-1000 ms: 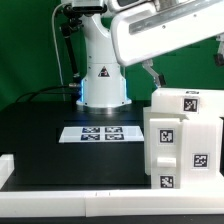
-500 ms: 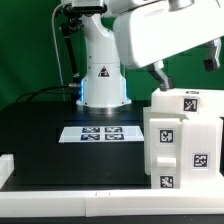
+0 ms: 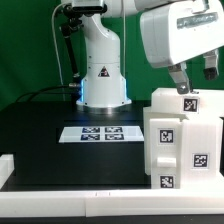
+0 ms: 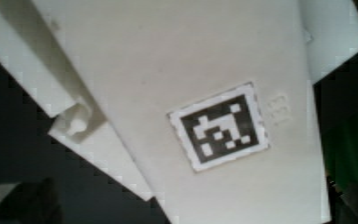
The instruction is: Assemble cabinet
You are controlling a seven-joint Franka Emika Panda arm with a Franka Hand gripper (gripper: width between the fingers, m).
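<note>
The cabinet (image 3: 182, 142) is a large white box with several black-and-white tags, standing on the black table at the exterior view's right. My gripper (image 3: 193, 76) hangs just above its top, near the top tag. The two dark fingers (image 3: 178, 80) stand apart with nothing between them. In the wrist view the cabinet's white top panel with one tag (image 4: 194, 100) fills most of the picture, close under the camera. My fingertips do not show clearly there.
The marker board (image 3: 100, 132) lies flat on the table in front of the robot's white base (image 3: 102, 75). A white border (image 3: 60, 205) runs along the table's front edge, with a white block (image 3: 5, 168) at the exterior view's left.
The arm has swung toward the exterior view's right and the gripper has come down over the cabinet's top. The cabinet has not moved.
</note>
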